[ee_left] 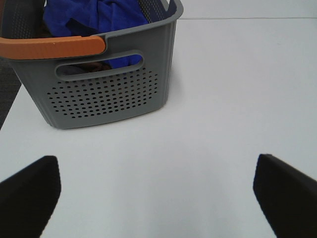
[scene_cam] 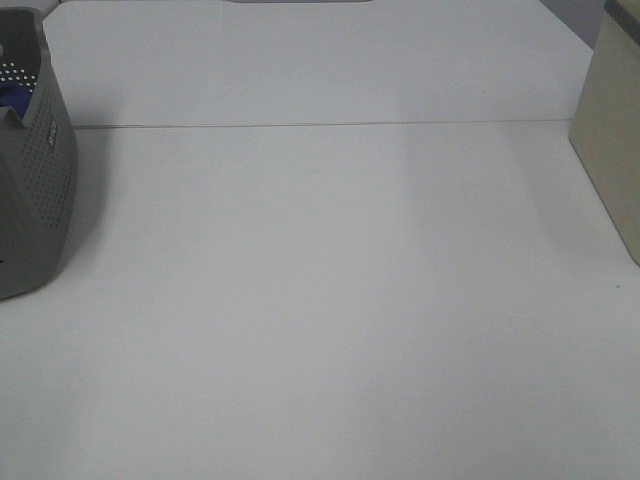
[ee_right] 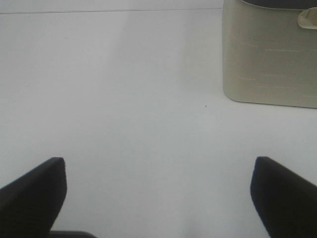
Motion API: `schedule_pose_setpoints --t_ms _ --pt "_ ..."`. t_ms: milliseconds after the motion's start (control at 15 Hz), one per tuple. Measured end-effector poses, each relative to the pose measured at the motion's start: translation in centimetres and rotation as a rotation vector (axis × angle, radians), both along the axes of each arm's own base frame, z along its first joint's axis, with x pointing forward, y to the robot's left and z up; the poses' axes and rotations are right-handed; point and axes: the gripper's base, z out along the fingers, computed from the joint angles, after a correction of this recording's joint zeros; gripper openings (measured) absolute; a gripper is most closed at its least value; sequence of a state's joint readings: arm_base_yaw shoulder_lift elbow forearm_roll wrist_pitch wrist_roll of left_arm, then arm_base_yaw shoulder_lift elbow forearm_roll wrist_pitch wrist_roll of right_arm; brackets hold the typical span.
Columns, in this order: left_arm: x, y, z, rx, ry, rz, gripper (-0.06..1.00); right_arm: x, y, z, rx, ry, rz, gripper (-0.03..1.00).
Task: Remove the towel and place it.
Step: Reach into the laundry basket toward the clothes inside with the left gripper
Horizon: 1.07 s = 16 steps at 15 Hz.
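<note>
Seemingly bunched towel [ee_left: 99,16] in grey basket [ee_left: 111,96], orange handle [ee_left: 49,47] at rim

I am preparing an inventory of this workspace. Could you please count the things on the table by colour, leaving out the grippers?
Grey: 1, the basket, which has an orange handle
Blue: 1, the towel, lying inside the basket
Beige: 1, the container
Total: 3
</note>
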State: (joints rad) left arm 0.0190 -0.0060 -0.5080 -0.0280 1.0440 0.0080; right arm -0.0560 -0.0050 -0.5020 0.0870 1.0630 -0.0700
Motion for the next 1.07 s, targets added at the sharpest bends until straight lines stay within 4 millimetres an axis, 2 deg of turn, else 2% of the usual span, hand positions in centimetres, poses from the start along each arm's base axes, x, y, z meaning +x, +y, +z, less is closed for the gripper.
schedule_pose_setpoints --t_ms 1067 --pt "0.0 0.0 0.0 0.0 0.0 0.0 0.99 0.0 0.0 0.0 0.0 0.0 0.0 0.97"
